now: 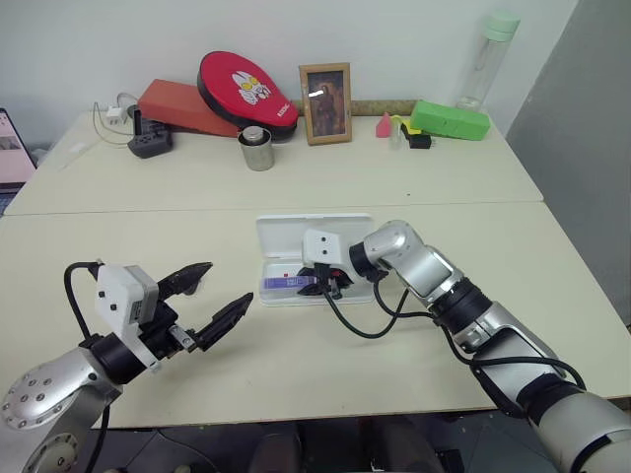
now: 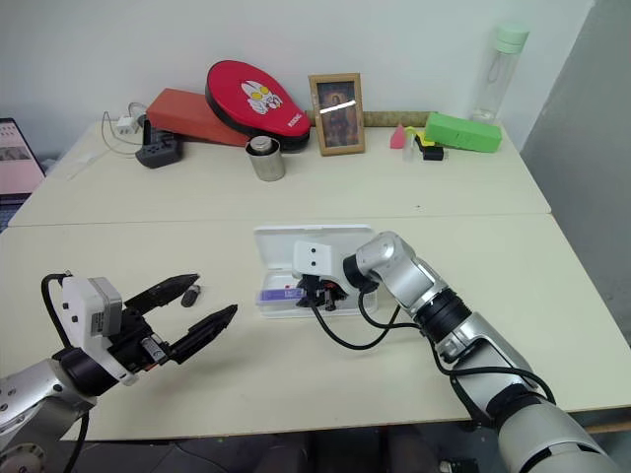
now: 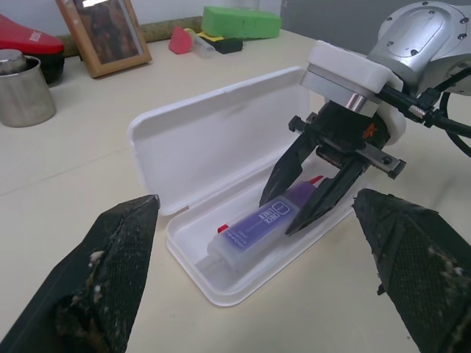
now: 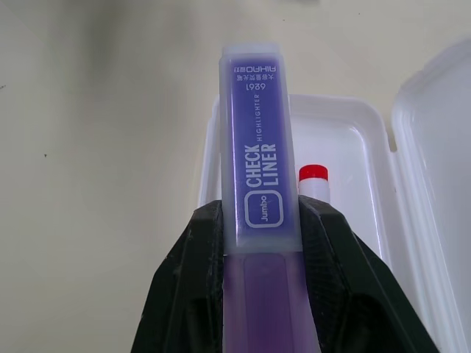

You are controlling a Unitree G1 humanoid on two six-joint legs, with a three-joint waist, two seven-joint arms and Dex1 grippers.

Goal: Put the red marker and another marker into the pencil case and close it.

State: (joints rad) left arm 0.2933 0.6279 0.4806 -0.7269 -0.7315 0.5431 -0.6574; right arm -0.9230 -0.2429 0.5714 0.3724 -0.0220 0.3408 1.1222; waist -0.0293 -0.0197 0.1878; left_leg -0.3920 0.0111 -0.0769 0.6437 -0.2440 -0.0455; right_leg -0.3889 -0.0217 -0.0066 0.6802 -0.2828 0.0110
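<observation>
Near the middle of the counter (image 1: pixel 118 197), white pencil case (image 1: pixel 286 236) lying open, lid flat toward the far edge. Over its tray, right gripper (image 3: pixel 313 195) clamped on the purple highlighter (image 4: pixel 259 176), fingers pinching its body, rear end jutting out over the tray, printed label facing up. Beneath and beside the highlighter, red marker (image 4: pixel 313 180) already resting in the tray, red cap showing past the right gripper's finger. Toward the near left edge, left gripper (image 1: pixel 209 298) spread wide and holding nothing, hovering above bare counter, well apart from the case. Small dark object (image 2: pixel 191 294) on the counter just beyond the left gripper's fingers. Along the far edge: metal cup (image 1: pixel 256 148), framed picture (image 1: pixel 325 103), red round pad (image 1: pixel 246 91) leaning on a red box (image 1: pixel 177 106), black charger with cable (image 1: pixel 150 143), lime-green box (image 1: pixel 451 119), small red cone (image 1: pixel 385 125), clear bottle (image 1: pixel 488 59). Nothing between either gripper and the case except the right arm's own looping black cable (image 1: pixel 360 320).
</observation>
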